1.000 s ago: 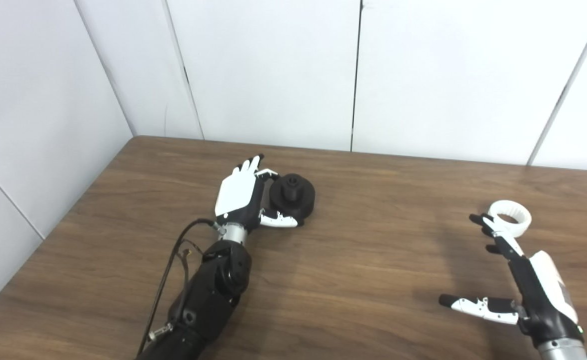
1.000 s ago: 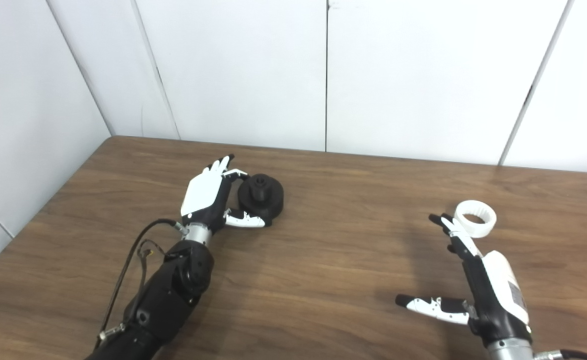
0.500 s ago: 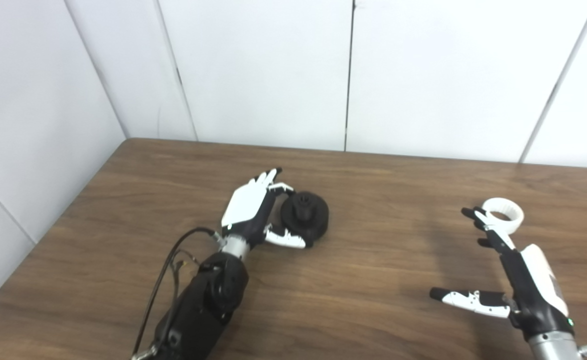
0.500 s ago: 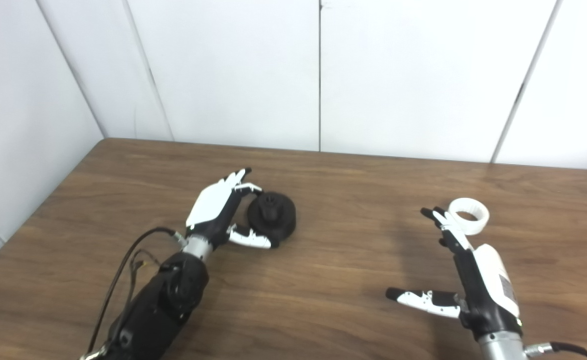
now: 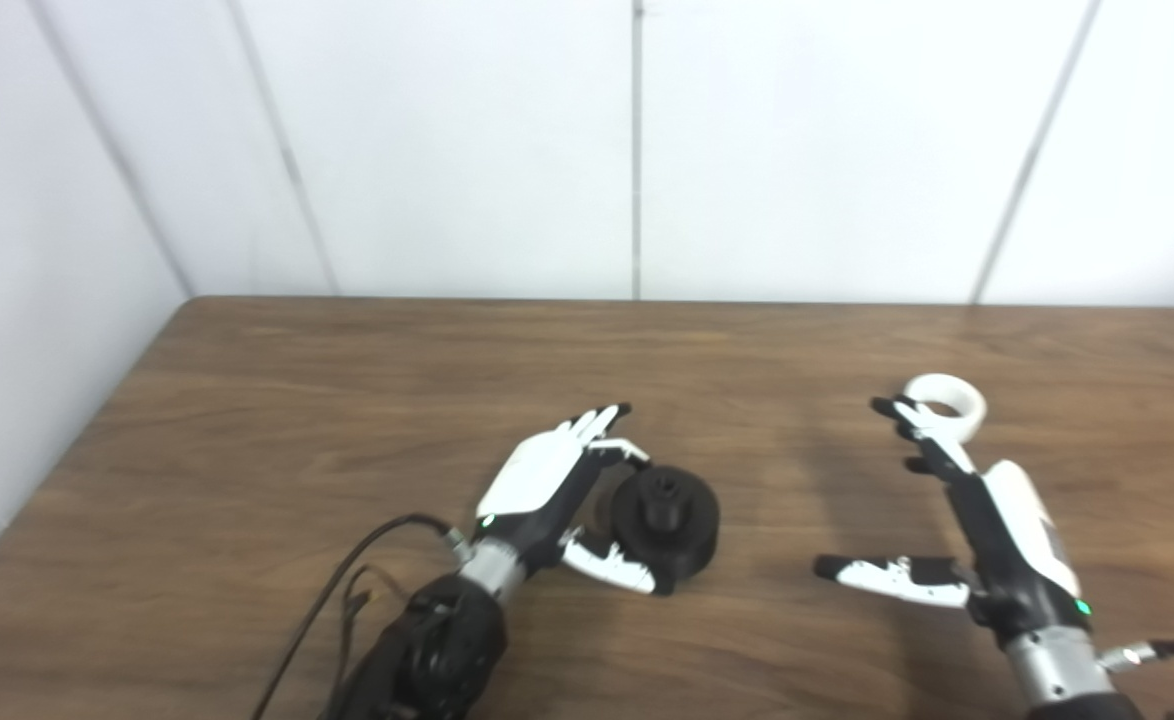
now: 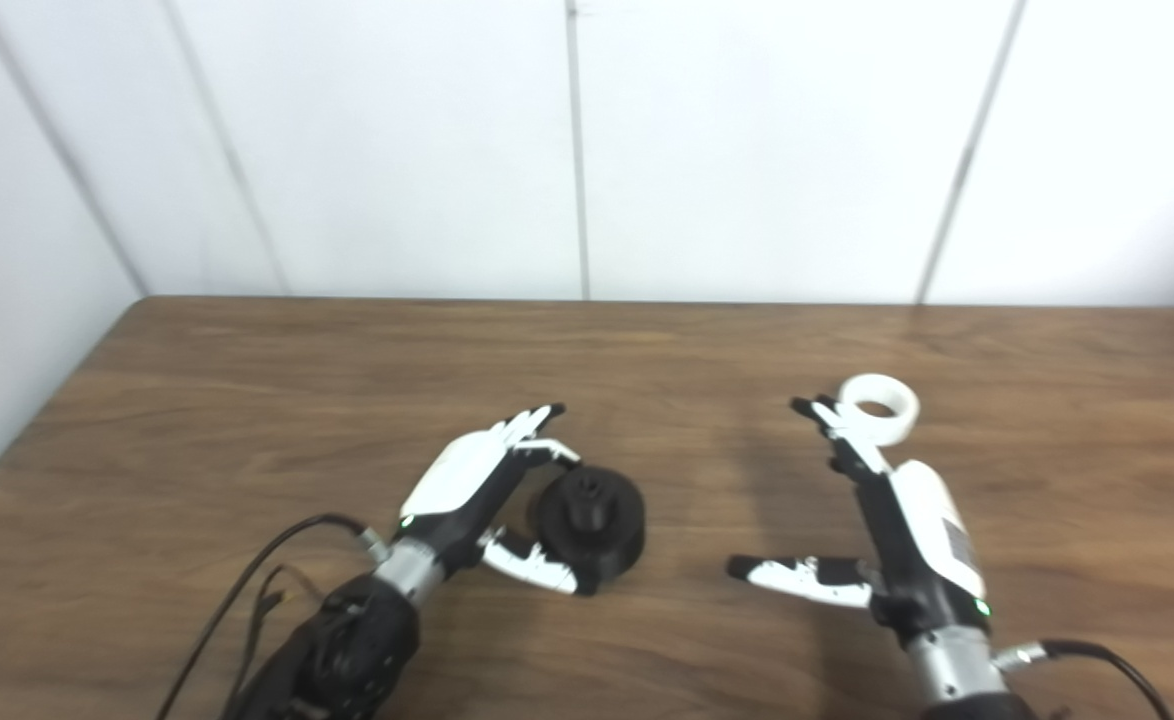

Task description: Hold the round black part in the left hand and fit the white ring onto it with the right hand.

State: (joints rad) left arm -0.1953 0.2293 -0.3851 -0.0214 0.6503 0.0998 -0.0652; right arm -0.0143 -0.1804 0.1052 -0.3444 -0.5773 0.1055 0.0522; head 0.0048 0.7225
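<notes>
The round black part (image 5: 667, 515) lies flat on the wooden table (image 5: 347, 400), with its small hub facing up. My left hand (image 5: 547, 490) is open beside it on its left. The fingers stretch past its far-left edge and the thumb reaches along its near edge. The white ring (image 5: 944, 395) lies flat on the table at the right. My right hand (image 5: 962, 520) is open and empty just in front of the ring. Its fingertips are next to the ring's left side and its thumb is spread out to the left.
White wall panels (image 5: 637, 150) close the table's far side and left side. A black cable (image 5: 347, 600) runs along my left forearm near the front edge. Bare table top lies between the two hands.
The whole picture has shifted, so the camera moved. Both hands stay open and keep about the same places beside the black part and the white ring.
</notes>
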